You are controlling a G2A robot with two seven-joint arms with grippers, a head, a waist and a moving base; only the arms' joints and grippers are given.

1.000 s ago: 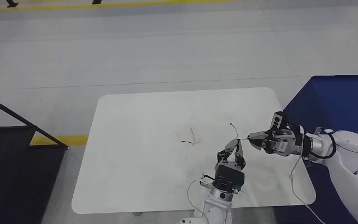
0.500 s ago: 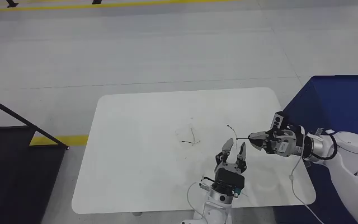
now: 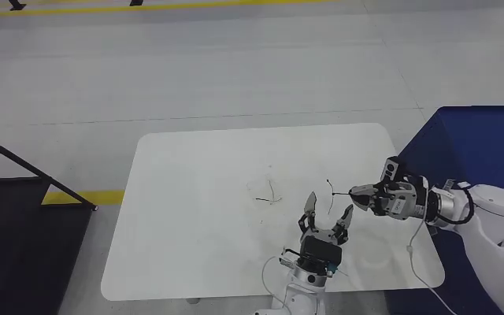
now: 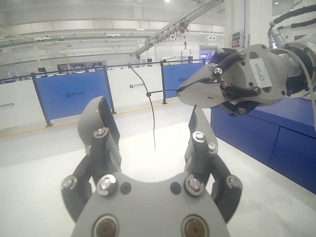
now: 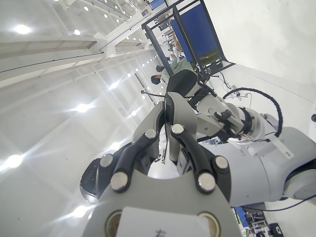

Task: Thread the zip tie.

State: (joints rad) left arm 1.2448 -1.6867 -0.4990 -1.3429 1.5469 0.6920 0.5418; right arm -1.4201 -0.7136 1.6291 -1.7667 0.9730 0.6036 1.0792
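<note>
A thin black zip tie (image 3: 334, 191) hangs in the air over the table's front right part. My right gripper (image 3: 354, 196) is shut on its short horizontal end. In the left wrist view that end meets a small head, and a long curved strand of the zip tie (image 4: 151, 104) passes through it and hangs down free. My left gripper (image 3: 327, 209) stands wide open just below and in front of the tie, its fingers (image 4: 98, 119) on either side of the dangling tip without touching it. The right gripper (image 4: 179, 92) pinches the tie at its fingertips. The right wrist view shows the zip tie (image 5: 151, 95) sticking out past the closed right gripper (image 5: 167, 97).
A few loose zip ties (image 3: 268, 192) lie near the middle of the white table (image 3: 197, 236). A blue cabinet (image 3: 465, 150) stands close to the table's right edge. A dark frame (image 3: 31, 228) stands off the left side.
My left gripper, shut around the tie's lower strand a second ago, has opened wide and drawn slightly back toward the front. The right gripper and the tie have stayed almost in place.
</note>
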